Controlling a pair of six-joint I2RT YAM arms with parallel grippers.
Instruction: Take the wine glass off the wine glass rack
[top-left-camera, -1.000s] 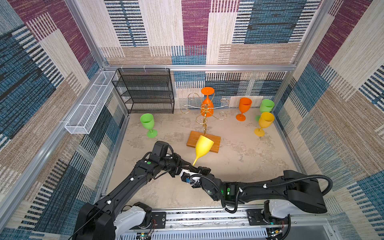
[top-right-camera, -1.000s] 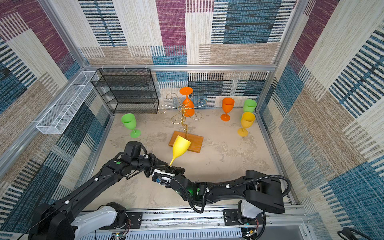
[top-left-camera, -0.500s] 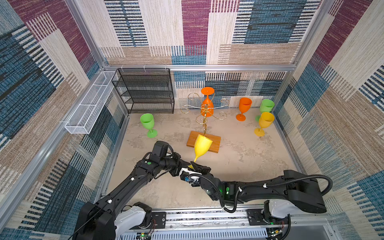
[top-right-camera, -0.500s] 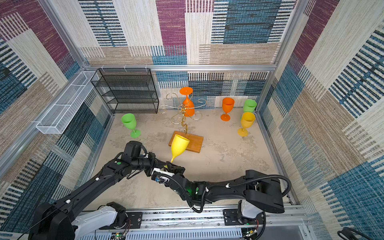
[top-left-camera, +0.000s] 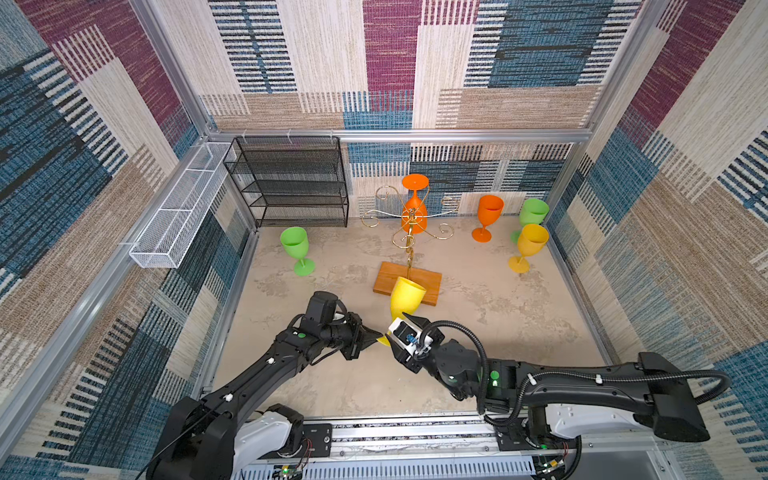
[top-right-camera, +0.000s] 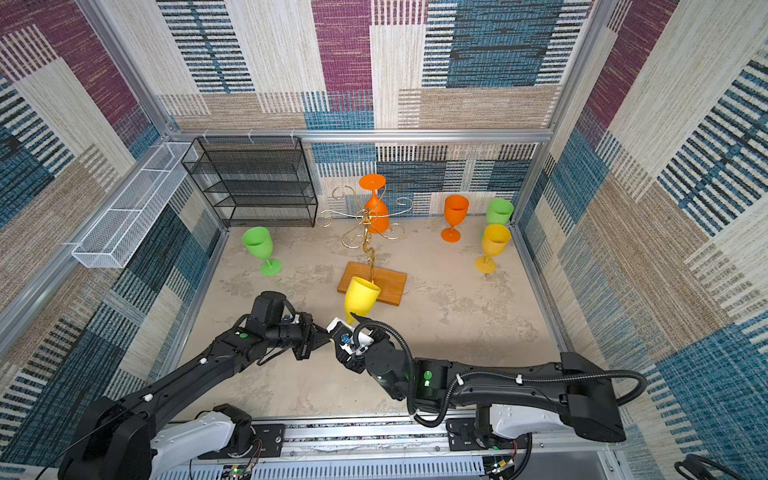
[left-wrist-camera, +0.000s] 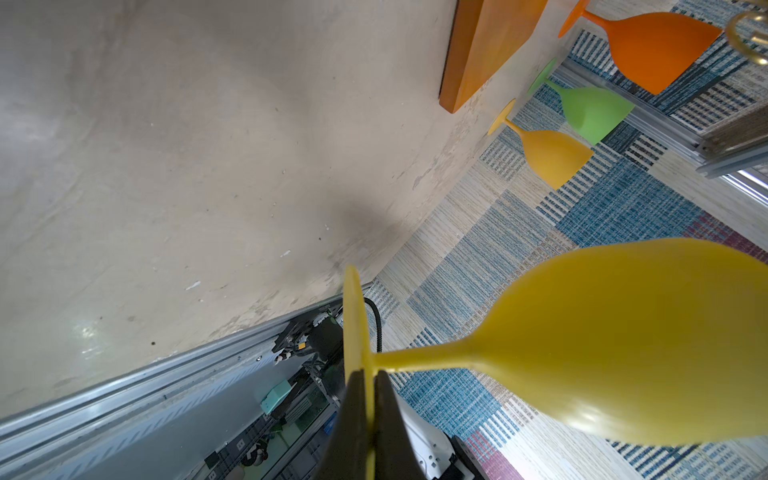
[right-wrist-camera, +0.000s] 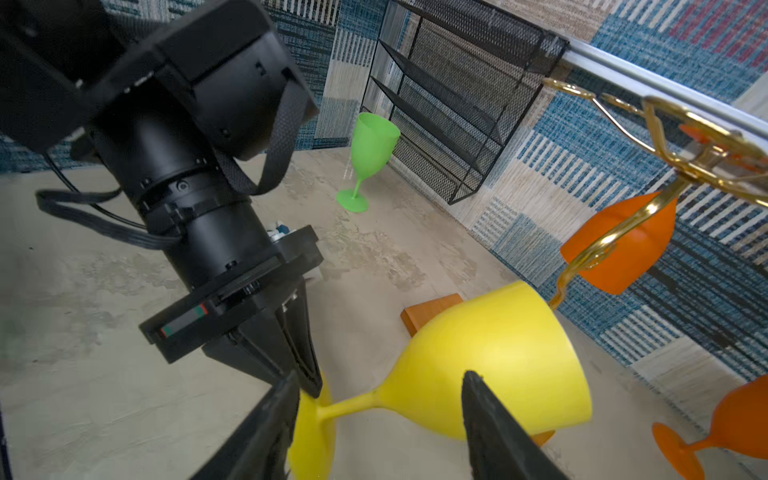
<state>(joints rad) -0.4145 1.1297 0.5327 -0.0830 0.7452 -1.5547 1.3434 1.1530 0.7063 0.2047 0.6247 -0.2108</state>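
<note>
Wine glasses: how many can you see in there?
6. Yellow glass in the left gripper; hanging orange glass upside down on the rack; left green glass standing alone; standing orange glass, right green glass and amber glass together at right. None seems hidden.

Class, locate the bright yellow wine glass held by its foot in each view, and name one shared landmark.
Top view: bright yellow wine glass, centre, tilted in front of the rack's wooden base.
Top view: centre again.
Left wrist: close up, foot pinched in the left gripper.
Right wrist: close up, stem inside the open right gripper.
Shared landmark: the wooden base, in all four.
</note>
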